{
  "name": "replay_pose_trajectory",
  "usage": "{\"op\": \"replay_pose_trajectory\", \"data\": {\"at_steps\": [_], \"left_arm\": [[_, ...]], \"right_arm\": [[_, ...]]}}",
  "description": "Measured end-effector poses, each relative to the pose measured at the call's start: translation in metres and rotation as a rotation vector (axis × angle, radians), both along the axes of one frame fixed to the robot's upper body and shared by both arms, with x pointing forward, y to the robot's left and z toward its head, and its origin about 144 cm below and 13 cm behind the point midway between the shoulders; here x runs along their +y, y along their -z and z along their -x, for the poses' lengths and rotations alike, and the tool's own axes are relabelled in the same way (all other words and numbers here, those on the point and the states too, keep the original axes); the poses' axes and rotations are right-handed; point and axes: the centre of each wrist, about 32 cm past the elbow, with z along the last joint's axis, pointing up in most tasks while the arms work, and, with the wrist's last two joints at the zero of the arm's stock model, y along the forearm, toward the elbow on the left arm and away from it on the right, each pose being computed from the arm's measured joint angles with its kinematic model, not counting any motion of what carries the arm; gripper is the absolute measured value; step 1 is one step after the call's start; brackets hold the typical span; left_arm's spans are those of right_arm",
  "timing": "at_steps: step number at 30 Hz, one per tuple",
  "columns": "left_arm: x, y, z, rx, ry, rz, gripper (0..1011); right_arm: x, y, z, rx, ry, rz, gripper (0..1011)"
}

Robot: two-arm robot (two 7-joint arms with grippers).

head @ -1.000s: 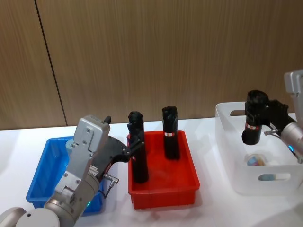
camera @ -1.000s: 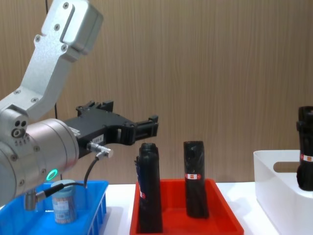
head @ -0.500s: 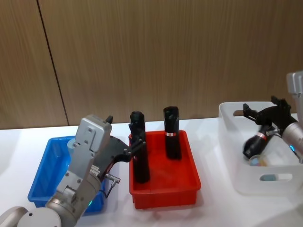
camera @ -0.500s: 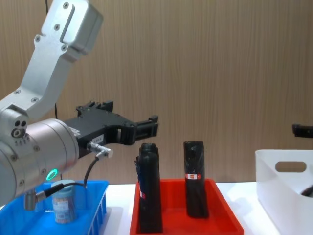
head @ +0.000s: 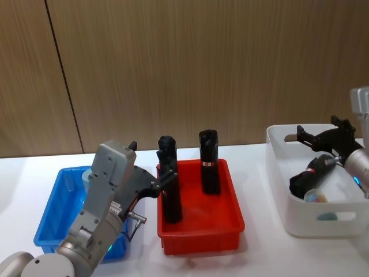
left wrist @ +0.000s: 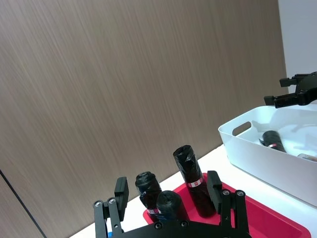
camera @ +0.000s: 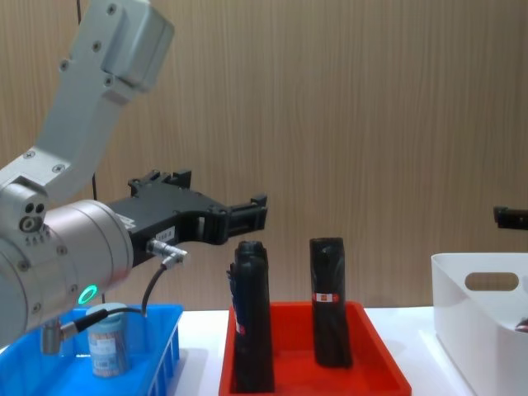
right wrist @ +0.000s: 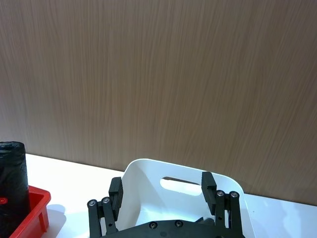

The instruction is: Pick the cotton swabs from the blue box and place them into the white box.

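Observation:
One cotton swabs jar (camera: 107, 342) with a pale blue lid stands in the blue box (head: 51, 222) at the left. My left gripper (head: 151, 166) hovers between that box and the red tray, open with nothing between its fingers (left wrist: 121, 189). The white box (head: 278, 147) stands at the right and holds another cotton swabs jar (head: 314, 196) beside a black roll (head: 305, 176) lying on its side. Above the white box my right gripper (head: 302, 135) is open and holds nothing, its fingers (right wrist: 208, 184) spread over the rim.
A red tray (head: 199, 234) sits between the two boxes with three upright black rolls (head: 169, 187) (head: 209, 163) in it. A wooden wall rises right behind the white table (head: 259, 254). Bare table runs along the front edge.
The right gripper opened and let go of the black roll, which fell into the white box and now lies on its side. The left arm stayed still.

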Motion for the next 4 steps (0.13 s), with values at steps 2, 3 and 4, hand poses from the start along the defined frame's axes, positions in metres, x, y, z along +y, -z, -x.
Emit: {"op": "replay_pose_trajectory", "data": {"at_steps": [2, 3, 4], "left_arm": [[0.0000, 0.0000, 0.0000, 0.000, 0.000, 0.000, 1004], [0.0000, 0.0000, 0.0000, 0.000, 0.000, 0.000, 1004], [0.0000, 0.0000, 0.0000, 0.000, 0.000, 0.000, 1004]], "right_arm": [[-0.0001, 0.0000, 0.0001, -0.001, 0.000, 0.000, 1002], [-0.0001, 0.0000, 0.0001, -0.001, 0.000, 0.000, 1002], [-0.0001, -0.0001, 0.0001, -0.001, 0.000, 0.000, 1002]]}}
